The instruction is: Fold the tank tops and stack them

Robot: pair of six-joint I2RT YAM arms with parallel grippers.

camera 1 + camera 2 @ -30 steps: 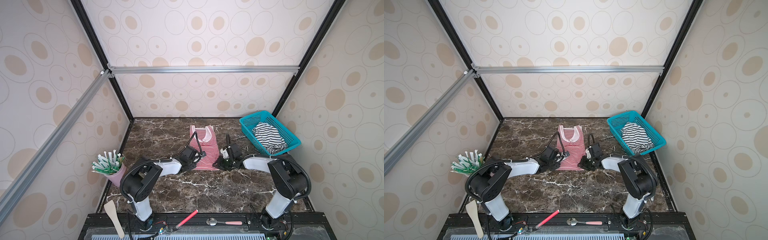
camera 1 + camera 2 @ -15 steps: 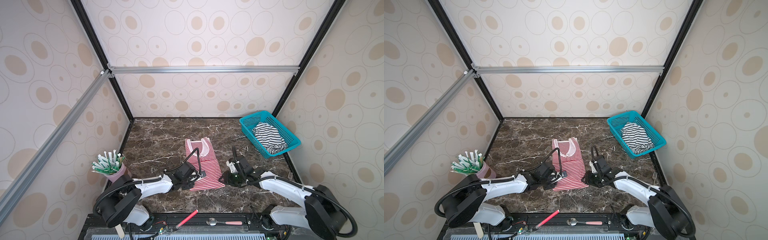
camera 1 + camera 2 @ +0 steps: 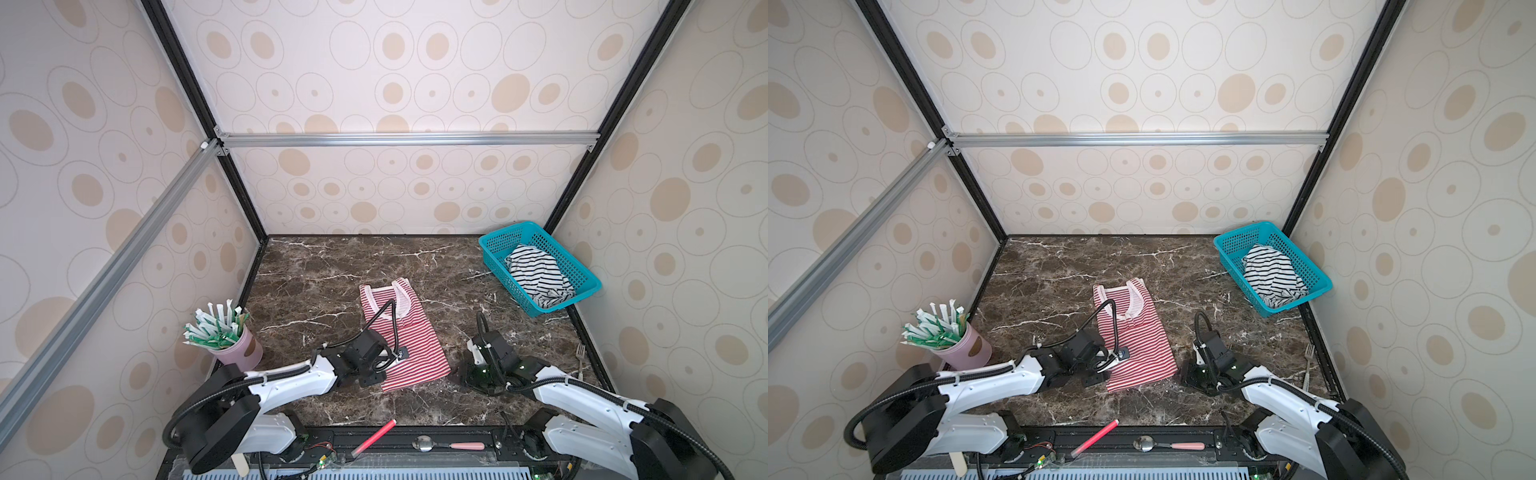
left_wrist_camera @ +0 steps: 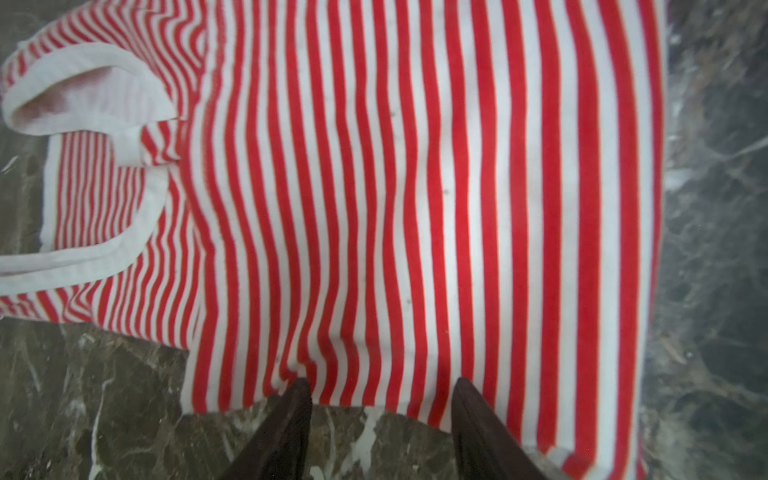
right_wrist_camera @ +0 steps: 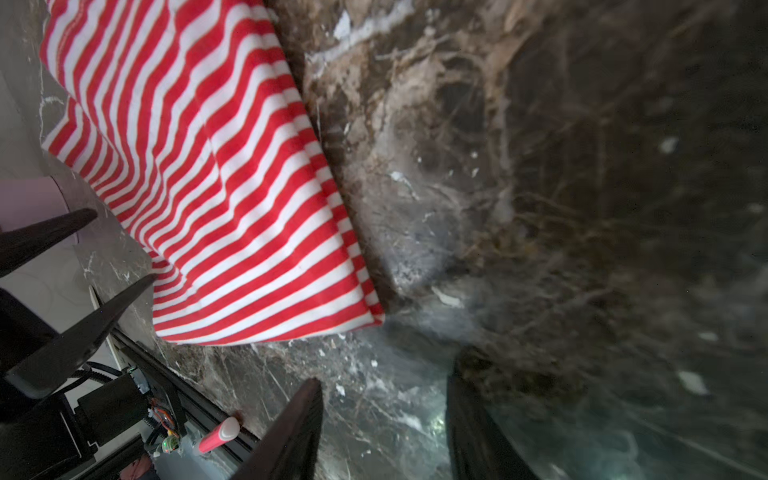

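Note:
The red-and-white striped tank top lies flat in the middle of the marble table, neck towards the back wall. My left gripper is open at its left side edge near the hem, with the fingertips just touching the cloth edge and that edge reaching between them. My right gripper is open over bare marble, a little apart from the hem's right corner. The black-and-white tank top lies crumpled in the teal basket.
A pink cup of wrapped sticks stands at the left edge. A fork lies at the right edge. On the front rail lie a red marker and a spoon. The enclosure walls close in on three sides.
Both arms drew the red-and-white tank top towards the front of the table. Both grippers then opened and let go of its hem, and it now lies flat.

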